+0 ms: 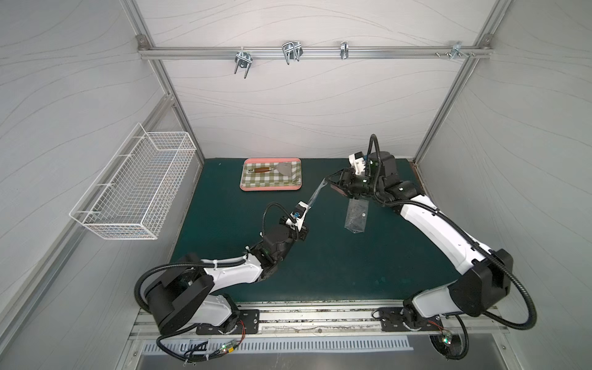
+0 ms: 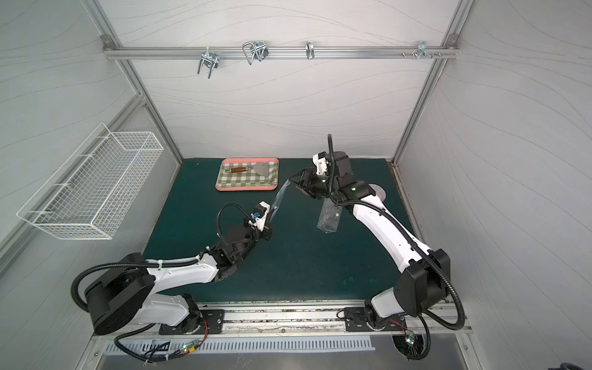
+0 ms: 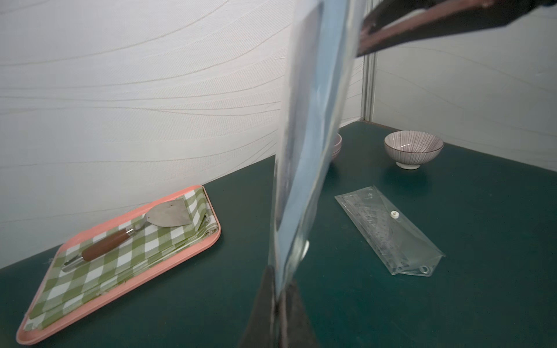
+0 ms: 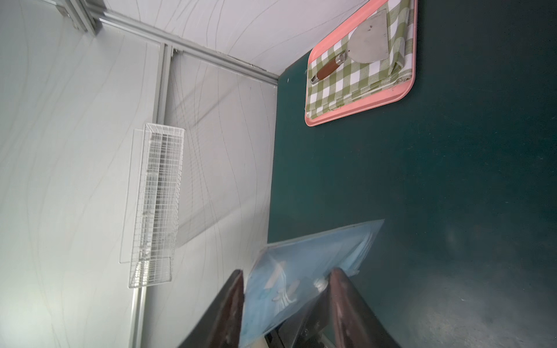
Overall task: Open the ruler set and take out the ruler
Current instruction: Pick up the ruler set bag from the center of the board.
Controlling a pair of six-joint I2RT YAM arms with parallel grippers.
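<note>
Fingers of the left gripper (image 3: 278, 298) are pressed together on one end of a clear bluish sheet (image 3: 304, 135) held in the air; whether it is a ruler or a sleeve cannot be determined. Fingers of the right gripper (image 4: 286, 271) stand spread about its other end. The ruler set (image 3: 388, 232) lies flat on the worktop (image 3: 452, 301), apart from both grippers. It is probably light, thin and slippery; grasp the flap beside the snap (image 3: 394, 214). A bowl (image 3: 413, 147) stands beyond.

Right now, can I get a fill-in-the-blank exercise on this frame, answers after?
1. The left gripper is shut on a raised clear pouch; the right gripper stands ____.
2. A second pouch lies flat on the mat, held by ____ gripper.
3. The scraper rests on the ____ cloth in the tray.
Answers: open; neither; checked
</note>
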